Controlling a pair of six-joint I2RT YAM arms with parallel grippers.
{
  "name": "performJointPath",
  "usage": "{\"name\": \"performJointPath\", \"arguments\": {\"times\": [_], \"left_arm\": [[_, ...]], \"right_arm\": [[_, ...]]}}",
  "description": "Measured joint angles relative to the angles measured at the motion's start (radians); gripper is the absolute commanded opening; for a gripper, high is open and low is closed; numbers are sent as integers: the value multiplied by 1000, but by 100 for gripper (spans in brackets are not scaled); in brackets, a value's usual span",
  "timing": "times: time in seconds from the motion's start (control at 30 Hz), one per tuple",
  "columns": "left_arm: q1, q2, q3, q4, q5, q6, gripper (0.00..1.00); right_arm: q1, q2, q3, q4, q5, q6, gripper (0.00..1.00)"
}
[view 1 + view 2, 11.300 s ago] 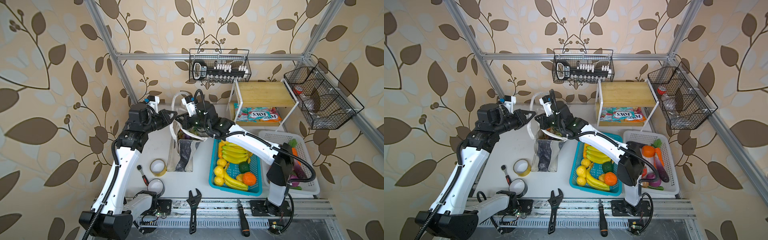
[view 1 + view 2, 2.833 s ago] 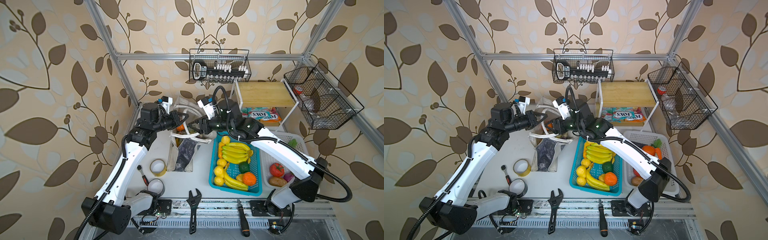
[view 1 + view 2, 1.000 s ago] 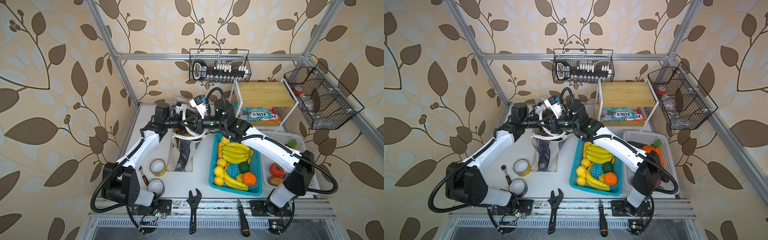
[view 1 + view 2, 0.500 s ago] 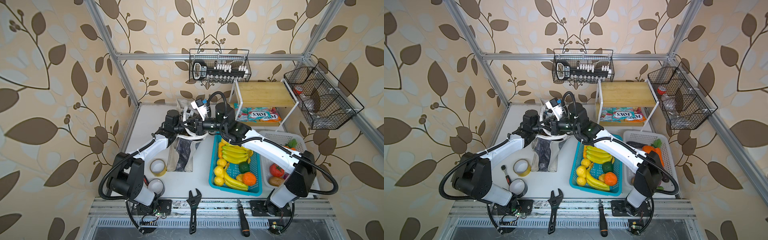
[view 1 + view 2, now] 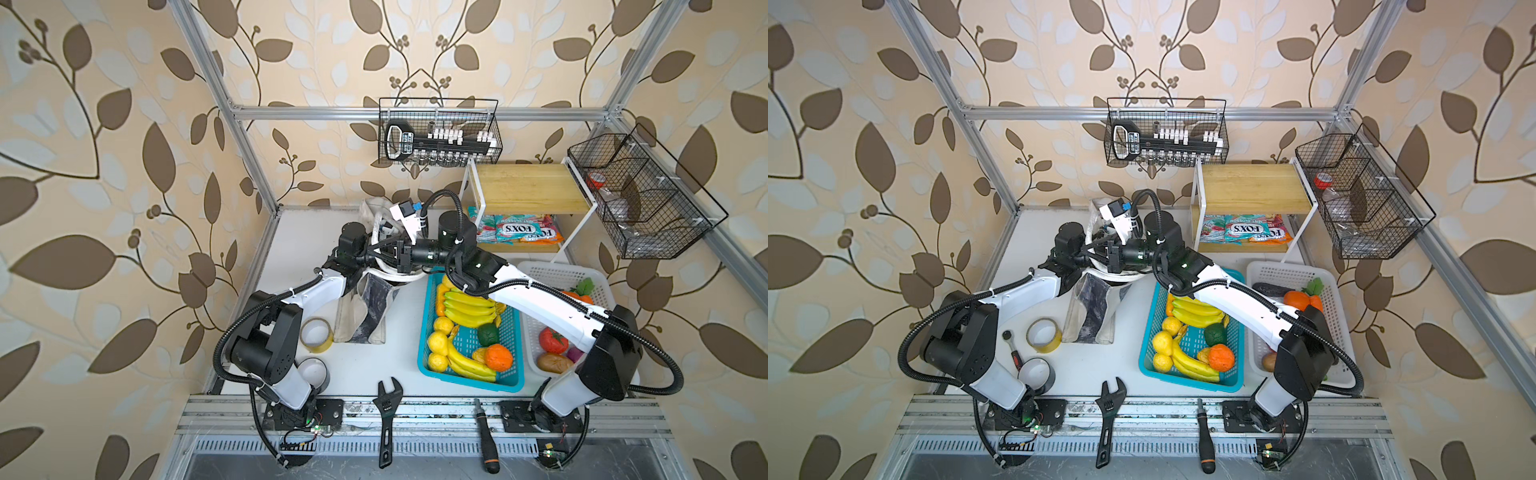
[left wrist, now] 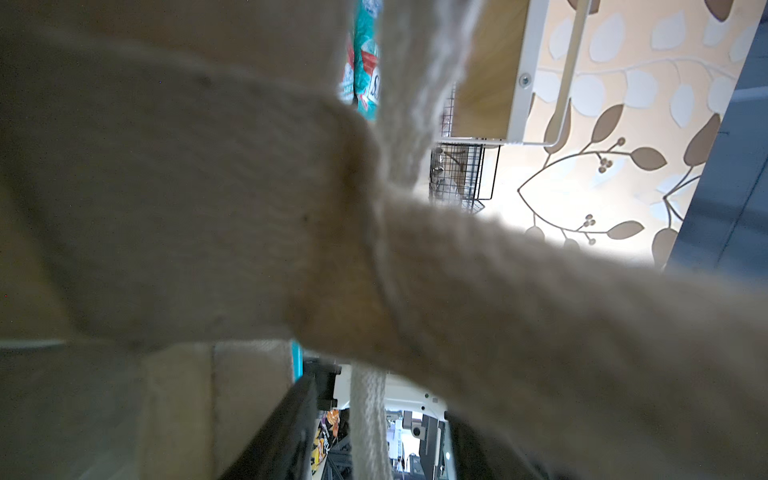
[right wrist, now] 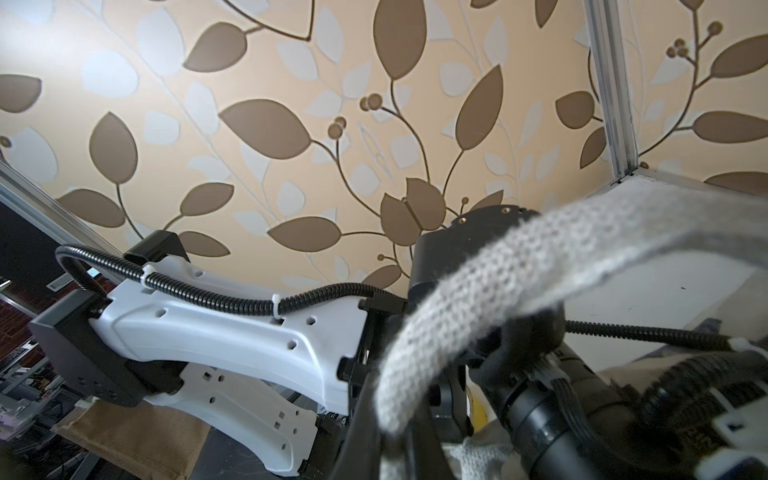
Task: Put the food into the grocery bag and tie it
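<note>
At the far middle of the counter (image 5: 299,232), the soft, probably light grocery bag (image 5: 363,316) stands upright. The right gripper (image 7: 386,424) has its fingers pinched on the limp webbing handle (image 7: 498,299). The left gripper (image 6: 382,399) has its fingers apart around a strap (image 6: 368,436), best gripped mid-loop.

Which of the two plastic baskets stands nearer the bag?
The blue basket, the one with the bananas: it stands right beside the bag, on its right in both top views. The white basket lies beyond it, farther from the bag.
</note>
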Motion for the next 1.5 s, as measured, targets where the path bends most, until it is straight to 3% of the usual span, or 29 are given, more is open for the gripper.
{"name": "performJointPath", "arguments": {"times": [0.1, 0.17, 0.2, 0.23, 0.43, 0.57, 0.7, 0.93, 1.17, 1.5], "left_arm": [[0, 14, 0, 19, 12, -5, 32], [0, 16, 0, 20, 12, -6, 18], [0, 16, 0, 26, 12, -7, 5], [0, 18, 1, 39, 11, -15, 0], [16, 27, 16, 68, -9, -43, 0], [48, 13, 27, -67, -66, 57, 0], [68, -23, 54, -239, -160, 180, 12], [98, -84, 39, -329, -269, 256, 17], [115, -114, 29, -375, -311, 283, 16], [141, -178, 41, -504, -319, 381, 17]], "right_arm": [[-7, -16, -19, 11, 2, 5, 0], [-9, -34, -36, 13, 12, 8, 0], [-9, -44, -46, 14, 16, 11, 0], [-9, -54, -55, 14, 20, 12, 0], [-10, -121, -80, -32, 77, 4, 0], [-6, -194, -84, -114, 152, -23, 0], [-1, -298, -139, -166, 267, -30, 0], [-43, -432, -326, -203, 400, 24, 0], [-106, -383, -458, -183, 431, 109, 0], [-146, -162, -468, -69, 407, 185, 0]]}}
